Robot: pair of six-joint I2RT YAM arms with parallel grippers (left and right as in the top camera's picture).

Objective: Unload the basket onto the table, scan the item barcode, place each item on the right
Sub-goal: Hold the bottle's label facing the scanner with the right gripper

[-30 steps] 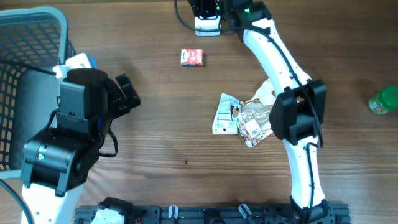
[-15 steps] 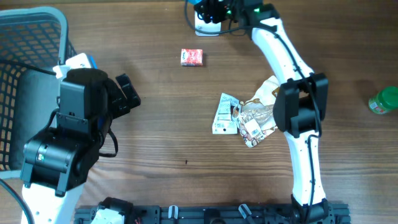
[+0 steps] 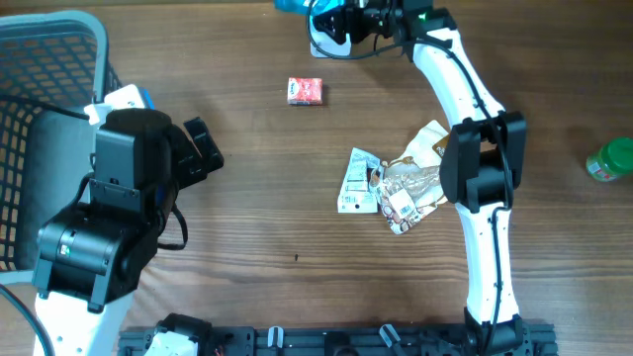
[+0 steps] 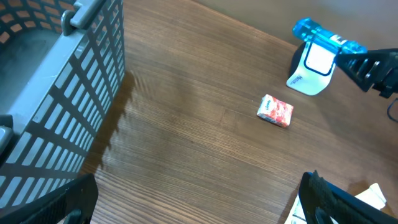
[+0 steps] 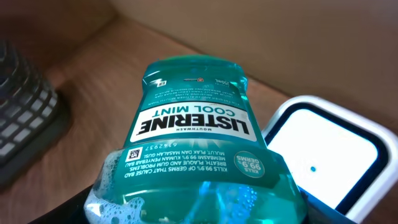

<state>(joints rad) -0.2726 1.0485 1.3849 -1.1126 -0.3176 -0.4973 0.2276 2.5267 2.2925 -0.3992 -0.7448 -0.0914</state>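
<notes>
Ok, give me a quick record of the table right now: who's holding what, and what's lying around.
right tool: closed on the mouthwash bottle, held close by the scanner
bottle label: faces the right wrist camera
left tool: open, empty, beside the basket
loose items: red packet, pile of packets, green bottle at the table's edge

Behind the jaws, the right arm (image 3: 452,87) is white tubes with black joint housings; the left arm (image 3: 109,213) is blocky black, cabled.
</notes>
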